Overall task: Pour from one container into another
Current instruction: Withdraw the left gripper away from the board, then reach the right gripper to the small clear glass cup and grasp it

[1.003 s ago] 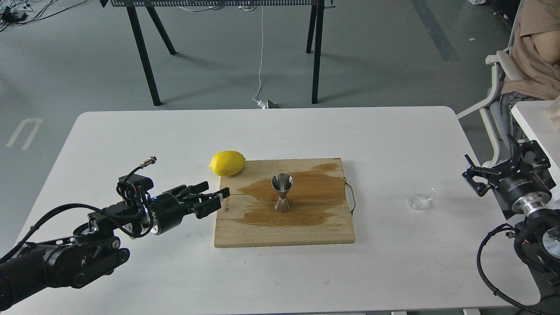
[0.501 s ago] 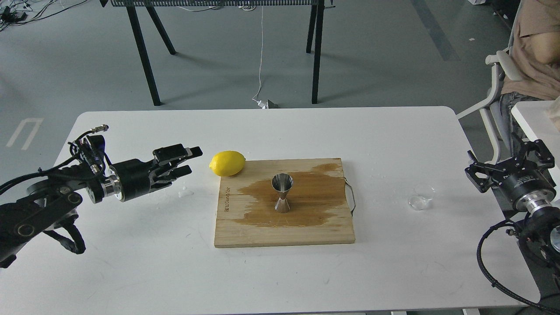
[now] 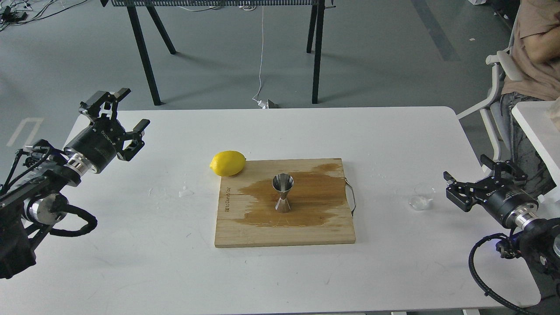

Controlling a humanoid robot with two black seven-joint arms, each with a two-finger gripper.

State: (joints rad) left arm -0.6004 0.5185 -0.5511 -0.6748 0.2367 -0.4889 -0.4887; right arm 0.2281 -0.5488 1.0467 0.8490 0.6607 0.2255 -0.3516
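The steel jigger stands upright in the middle of a wooden board, on a dark wet patch. The small clear cup sits upright on the white table, right of the board. My right gripper is open and empty, a short way right of the cup and not touching it. My left gripper is raised at the far left of the table, open and empty, well away from the jigger and the board.
A yellow lemon lies at the board's far left corner. A few water drops lie left of the board. A metal handle sticks out of the board's right side. A seated person is at the far right.
My left gripper drew back from the board's left edge, moving left and up to the table's far left. My right gripper came down and left, closer to the cup.
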